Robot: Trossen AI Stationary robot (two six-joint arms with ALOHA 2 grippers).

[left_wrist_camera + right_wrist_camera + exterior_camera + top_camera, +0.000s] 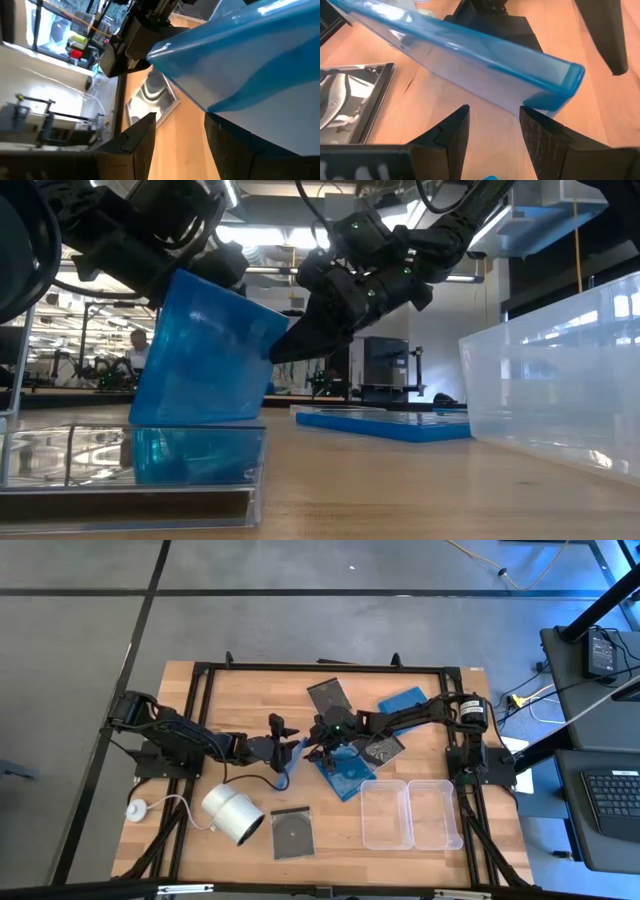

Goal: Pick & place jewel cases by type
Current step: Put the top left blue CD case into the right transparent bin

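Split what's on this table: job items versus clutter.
Job: tilted blue case, between left pincer and right pincer; middle blue case; far blue case; far dark case; middle dark case; near dark case; clear trays.
Lying about: white cylinder; white puck on a cable.

Three blue cases (411, 700), three grey cases (291, 832)

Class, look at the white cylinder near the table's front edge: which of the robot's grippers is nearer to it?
Left. The left gripper is just up-right of the white cylinder; the right gripper lies farther beyond it.
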